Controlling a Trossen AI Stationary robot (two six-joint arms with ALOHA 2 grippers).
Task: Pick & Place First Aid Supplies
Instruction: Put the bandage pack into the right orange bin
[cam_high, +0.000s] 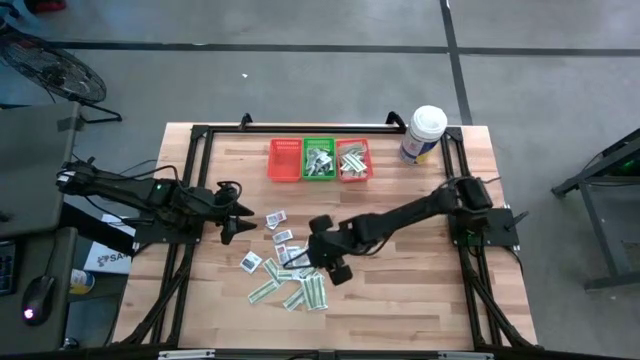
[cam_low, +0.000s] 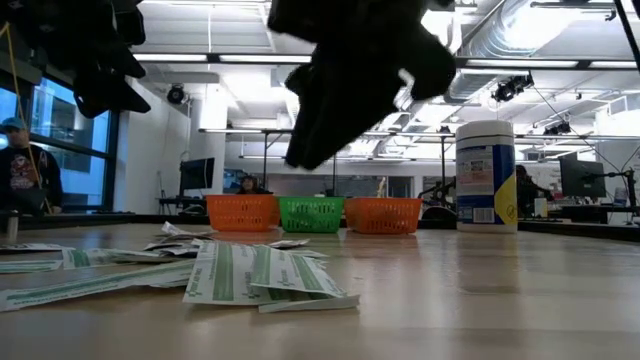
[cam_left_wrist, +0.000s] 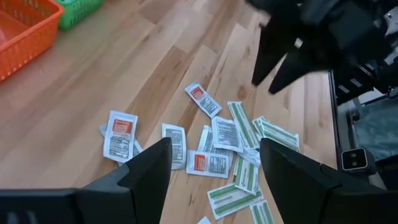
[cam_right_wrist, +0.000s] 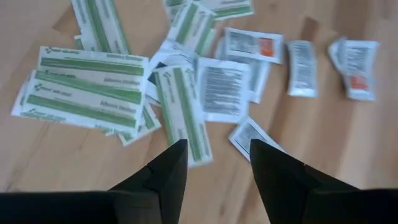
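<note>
The first aid supplies (cam_high: 285, 265) lie loose on the wooden table: squarish white packets (cam_left_wrist: 121, 134) and narrow green-and-white strips (cam_right_wrist: 87, 87), some overlapping in a flat pile (cam_low: 260, 280). My right gripper (cam_right_wrist: 217, 149) hovers open above the pile's middle (cam_high: 302, 256), fingers pointing down at a green strip (cam_right_wrist: 183, 112) and a white packet (cam_right_wrist: 252, 134). My left gripper (cam_left_wrist: 214, 158) is open and held above the table to the pile's left (cam_high: 240, 212). In the low view both grippers stand clear of the tabletop, the right one (cam_low: 340, 90) over the packets.
Three small mesh baskets stand in a row near the far edge: red (cam_high: 285, 160), green (cam_high: 319, 160) and red (cam_high: 353, 160), the last two holding packets. A white tub with a blue label (cam_high: 424, 133) stands at the far right. Bare wood (cam_high: 400, 290) lies right of the pile.
</note>
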